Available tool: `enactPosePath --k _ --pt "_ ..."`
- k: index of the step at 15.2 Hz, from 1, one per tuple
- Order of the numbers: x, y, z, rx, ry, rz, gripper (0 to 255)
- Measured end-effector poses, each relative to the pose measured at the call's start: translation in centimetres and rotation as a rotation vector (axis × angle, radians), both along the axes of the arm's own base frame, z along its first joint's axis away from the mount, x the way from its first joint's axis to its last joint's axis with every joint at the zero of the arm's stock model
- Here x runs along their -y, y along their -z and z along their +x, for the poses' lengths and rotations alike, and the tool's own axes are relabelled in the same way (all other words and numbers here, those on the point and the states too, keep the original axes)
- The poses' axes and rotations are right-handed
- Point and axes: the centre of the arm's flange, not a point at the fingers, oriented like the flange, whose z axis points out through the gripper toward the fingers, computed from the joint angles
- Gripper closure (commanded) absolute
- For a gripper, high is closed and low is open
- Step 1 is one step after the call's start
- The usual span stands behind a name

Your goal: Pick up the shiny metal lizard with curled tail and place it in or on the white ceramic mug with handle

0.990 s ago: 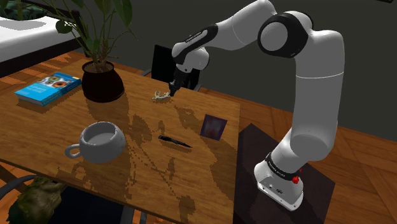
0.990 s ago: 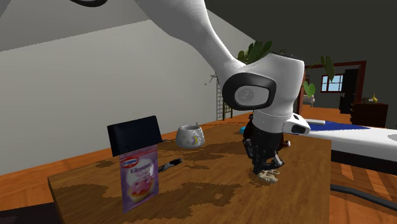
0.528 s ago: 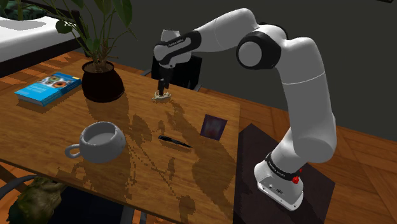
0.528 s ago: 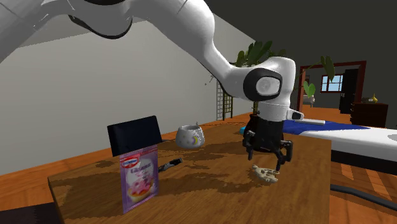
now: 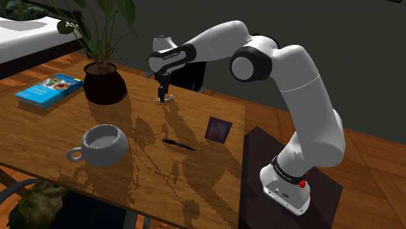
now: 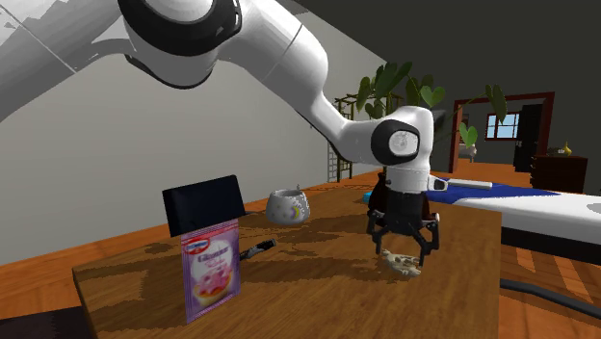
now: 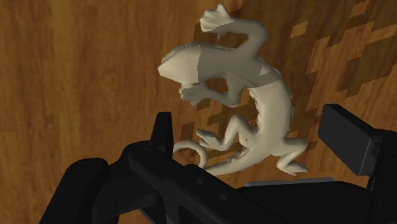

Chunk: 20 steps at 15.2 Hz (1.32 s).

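Note:
A pale beige lizard (image 7: pixel 235 95) with a curled tail lies flat on the wooden table (image 5: pixel 130 175). My black gripper (image 7: pixel 254 137) hangs straight above it, open. The fingers (image 7: pixel 164 133) stand on either side of the lizard's hind body without touching it. In the shoulder view the gripper (image 5: pixel 162 97) is at the table's far edge, down over the lizard (image 5: pixel 167 100). In the second exterior view the gripper (image 6: pixel 404 250) stands spread just above the lizard (image 6: pixel 402 263). The grey-white mug (image 5: pixel 104 144) with its handle stands nearer the front left, well apart; it is also in the second exterior view, the mug (image 6: pixel 288 206) beyond the gripper.
A potted plant (image 5: pixel 104 81) and a blue book (image 5: pixel 49 90) sit at the shoulder view's left. A black pen (image 5: pixel 179 144) and a purple packet (image 5: pixel 218 129) lie between lizard and stand. A dark panel (image 5: pixel 170 65) stands behind the table's far edge.
The gripper stayed open. It moved toward the shoulder view's left and came down over the lizard, which has stayed where it lay.

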Motion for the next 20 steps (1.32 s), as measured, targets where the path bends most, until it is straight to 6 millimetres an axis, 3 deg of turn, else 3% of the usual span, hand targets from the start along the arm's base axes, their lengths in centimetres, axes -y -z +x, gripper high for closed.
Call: enactPosePath --k 7,8,20 --pt "-0.01 0.76 -0.04 0.0 -0.001 0.0 0" --pt "-0.01 0.76 -0.04 0.0 -0.001 0.0 255" --pt "-0.01 0.14 0.03 0.0 -0.001 0.0 255"
